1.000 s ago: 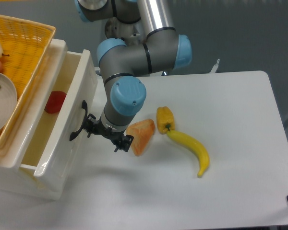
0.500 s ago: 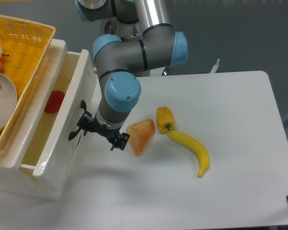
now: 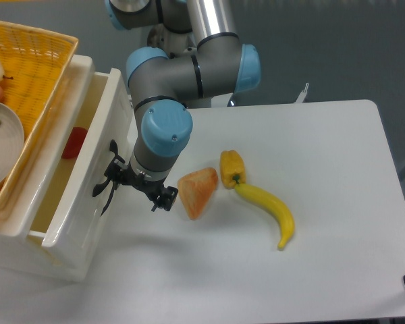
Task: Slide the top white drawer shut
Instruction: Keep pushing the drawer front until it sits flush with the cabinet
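Pushing top white drawer (image 3: 88, 182) shut | end effector (image 3: 136, 191) against its front, finger spacing unclear | press squarely, near black handle (image 3: 109, 183)

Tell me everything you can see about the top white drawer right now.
The top white drawer is a glossy, deep, plastic-looking white box, pulled partly out of its cabinet toward the table. Its front panel carries a black curved handle. A red object lies inside. The gripper sits right at the front by the handle; actual contact is unclear. A yellow basket overhangs it.
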### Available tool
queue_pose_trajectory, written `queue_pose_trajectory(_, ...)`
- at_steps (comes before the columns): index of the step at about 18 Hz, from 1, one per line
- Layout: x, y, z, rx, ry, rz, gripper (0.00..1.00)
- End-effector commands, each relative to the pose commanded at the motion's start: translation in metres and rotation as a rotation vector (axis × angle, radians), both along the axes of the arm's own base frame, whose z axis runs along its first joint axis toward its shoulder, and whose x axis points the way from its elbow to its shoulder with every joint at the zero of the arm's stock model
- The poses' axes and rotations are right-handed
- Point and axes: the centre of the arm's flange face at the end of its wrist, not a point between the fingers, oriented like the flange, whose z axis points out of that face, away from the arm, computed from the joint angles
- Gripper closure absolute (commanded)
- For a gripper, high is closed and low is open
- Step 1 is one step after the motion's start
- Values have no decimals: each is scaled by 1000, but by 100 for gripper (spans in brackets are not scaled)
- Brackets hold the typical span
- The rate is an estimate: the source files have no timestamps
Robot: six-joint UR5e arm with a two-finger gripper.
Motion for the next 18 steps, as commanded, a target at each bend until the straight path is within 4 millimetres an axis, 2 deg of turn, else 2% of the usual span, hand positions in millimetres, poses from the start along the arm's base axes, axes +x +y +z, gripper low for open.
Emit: queue_pose_trajectory(18,21,7,2,-8,-6,-13,0)
